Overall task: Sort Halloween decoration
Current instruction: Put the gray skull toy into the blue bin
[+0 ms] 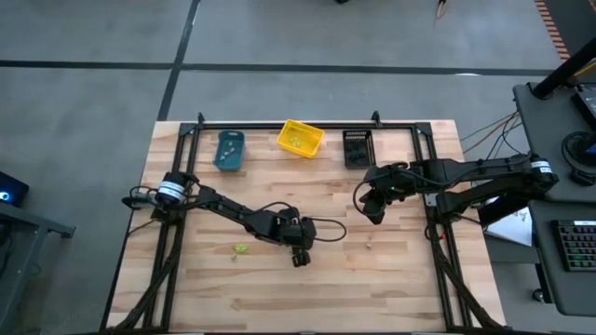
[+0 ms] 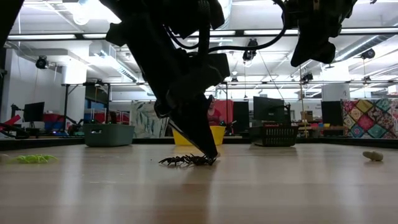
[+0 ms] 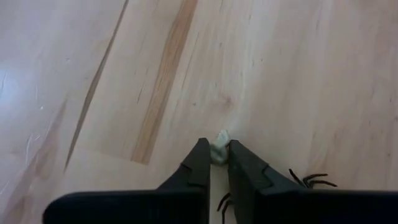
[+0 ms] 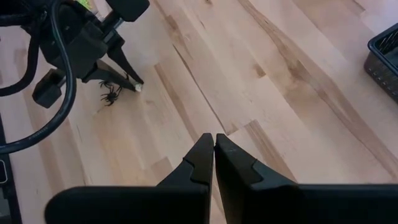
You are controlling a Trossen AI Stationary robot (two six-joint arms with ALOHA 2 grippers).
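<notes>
The left hand (image 3: 219, 155) is closed on a small pale trinket (image 3: 219, 149), touching the tabletop (image 1: 372, 279). A black spider (image 4: 111, 94) lies just beside it, at 4 o'clock. The spider seems light and thin-legged; better pinch the body. The right hand (image 4: 214, 148) hovers closed and empty.

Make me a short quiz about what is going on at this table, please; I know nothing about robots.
1. True or false: the left gripper is down at the table, its fingers pinching a small pale trinket.
2. What lies right beside those fingers? A) a black spider B) a yellow bin C) a cable
3. Fill in: the right gripper hangs above the wood with its fingers ____.

Key
1. True; the spider's legs show beside the fingers in the left wrist view.
2. A
3. shut, holding nothing. The teal bin, yellow bin and black bin stand along the far edge.
</notes>
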